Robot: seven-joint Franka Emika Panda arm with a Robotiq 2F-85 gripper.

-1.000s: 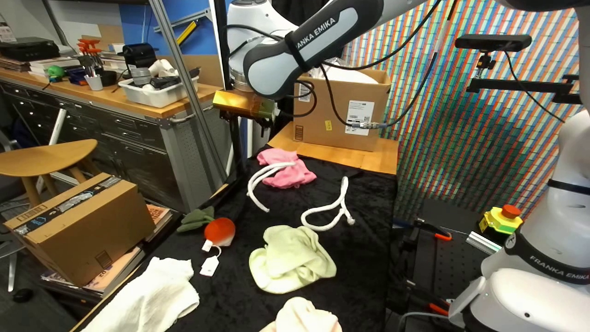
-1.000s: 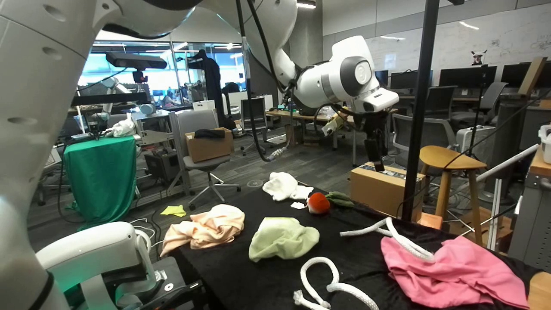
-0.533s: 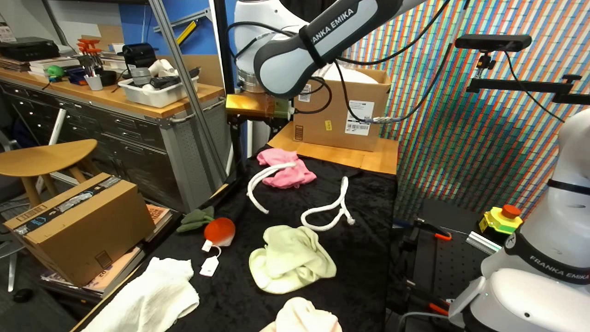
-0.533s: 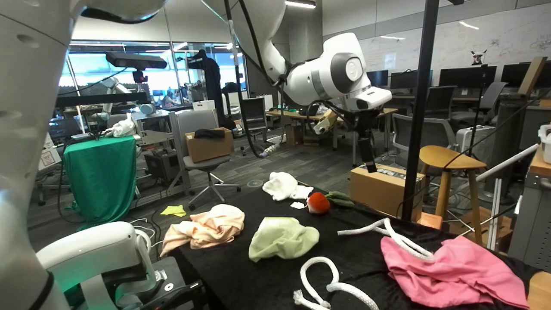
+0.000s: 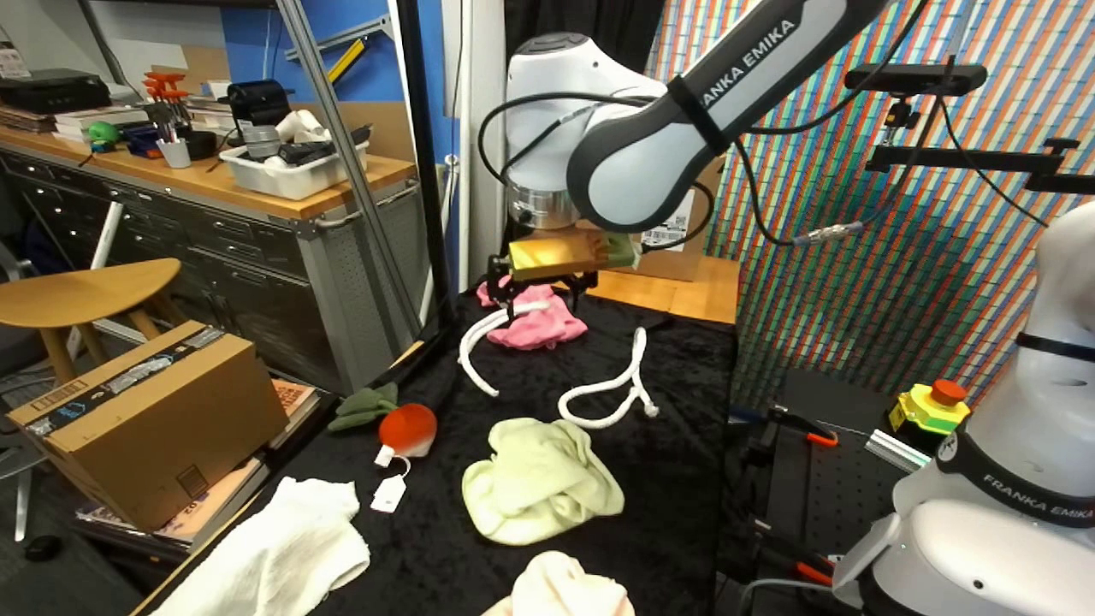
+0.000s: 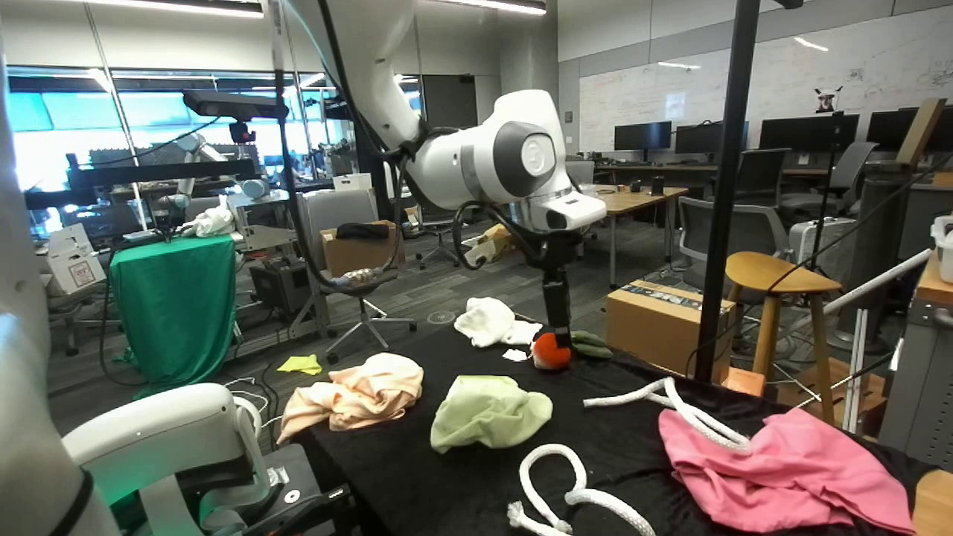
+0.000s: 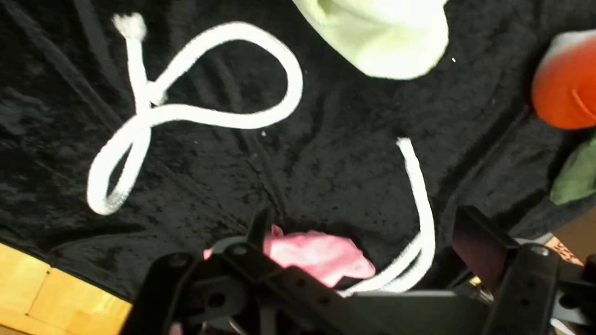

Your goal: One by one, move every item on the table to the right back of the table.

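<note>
The tool [image 7: 365, 223] hangs above the black-covered bench [image 5: 676, 479], its fingers [image 7: 482, 246] spread wide apart. In the wrist view, a pink cloth [image 7: 321, 256] shows between those fingers, lying below them, with a curved white rope [image 7: 424, 209] between it and one finger; in both exterior views that rope lies across the cloth. Up the frame and left of the tool, a looped white rope [image 7: 242, 121] crosses itself on the bench. Straight up from the tool lies a rumpled pale green cloth [image 7: 396, 51], and to the tool's upper right a red object [image 7: 565, 88], white at one end, with a green piece [image 7: 577, 172] beside it. Farther out from the tool, in both exterior views, are a white tag [image 5: 389, 494] beside the red object, a crumpled white cloth [image 5: 282, 547], and a peach cloth [image 6: 361, 391] at the bench's edge. A cardboard box [image 5: 154, 419] stands beside the bench, well apart from the tool.
</note>
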